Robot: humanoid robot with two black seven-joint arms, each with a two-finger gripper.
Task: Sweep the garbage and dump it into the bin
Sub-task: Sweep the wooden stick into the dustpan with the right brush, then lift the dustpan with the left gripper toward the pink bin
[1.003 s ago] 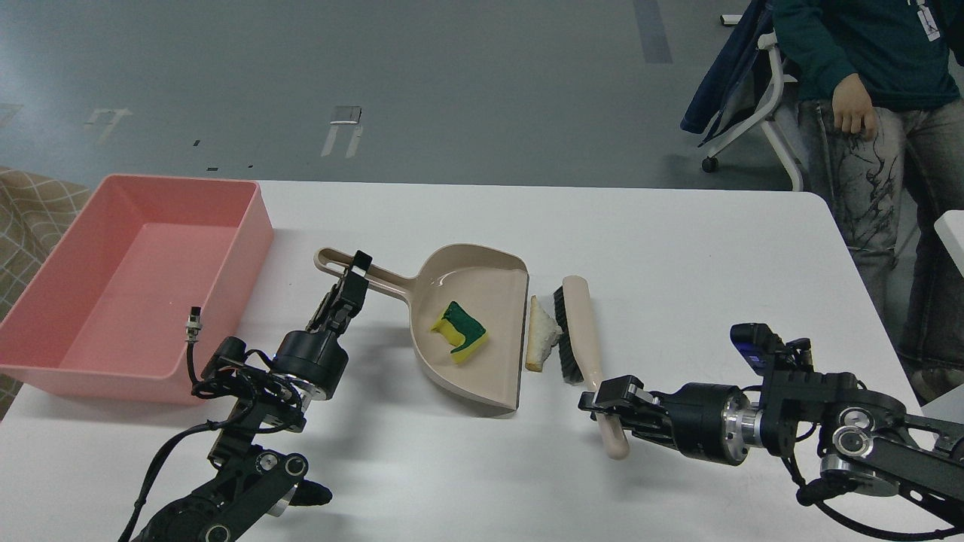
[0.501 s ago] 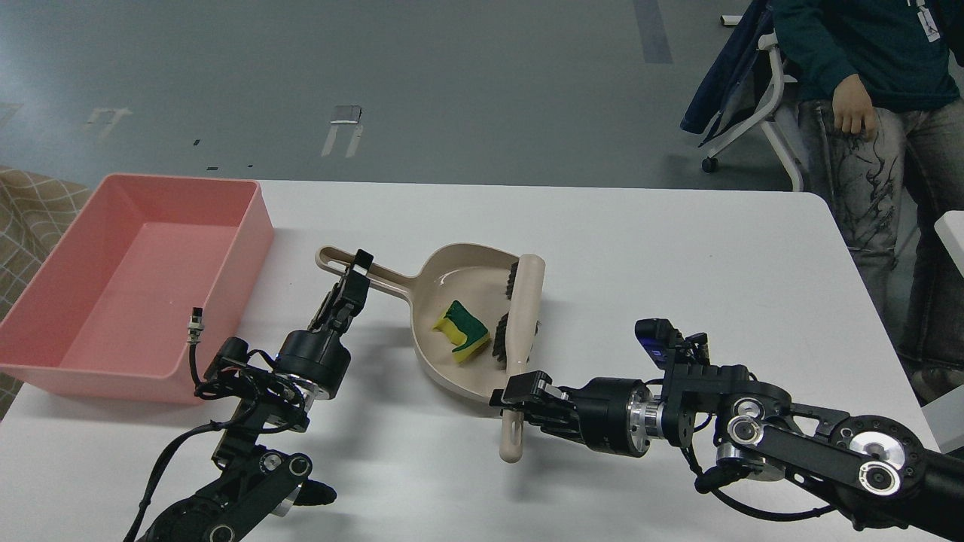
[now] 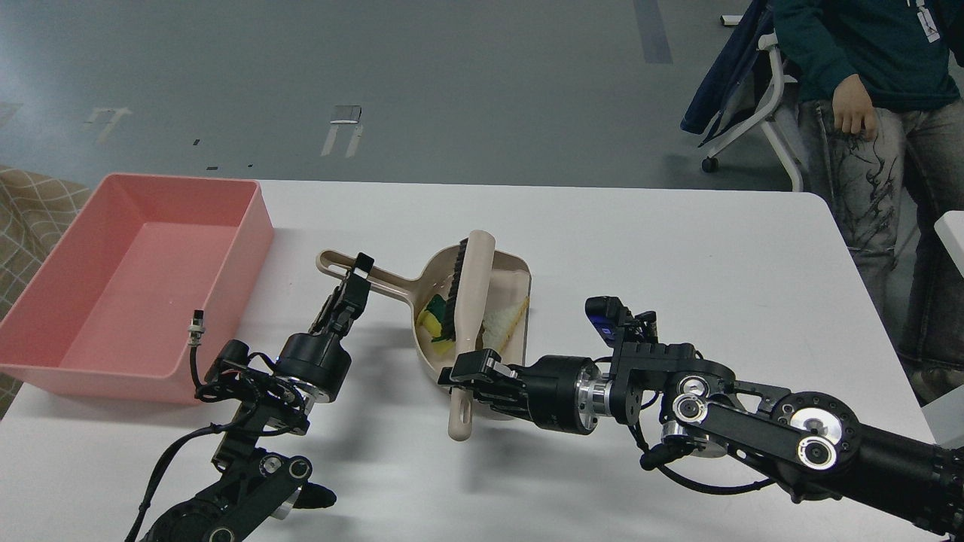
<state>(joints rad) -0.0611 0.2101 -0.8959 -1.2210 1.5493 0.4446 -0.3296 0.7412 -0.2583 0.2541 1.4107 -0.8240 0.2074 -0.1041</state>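
Note:
The beige dustpan (image 3: 504,267) lies mid-table, its long handle (image 3: 376,277) pointing left. My left gripper (image 3: 354,280) is shut on that handle. My right gripper (image 3: 471,373) is shut on the handle of the beige brush (image 3: 473,290), which lies across the inside of the pan with its black bristles facing left. The yellow and green sponge (image 3: 433,320) is pressed between the bristles and the pan's left wall, partly hidden. The bread slice (image 3: 503,322) lies in the pan to the right of the brush. The pink bin (image 3: 135,278) stands at the table's left edge, empty.
A person (image 3: 866,98) stands beyond the table's far right corner, beside a white chair (image 3: 761,105). My right arm (image 3: 753,421) stretches across the front right of the white table (image 3: 678,248).
My right gripper has swept the brush leftward across the table and deep into the dustpan. The bread slice went from the table into the pan. The sponge was pushed against the pan's left wall.

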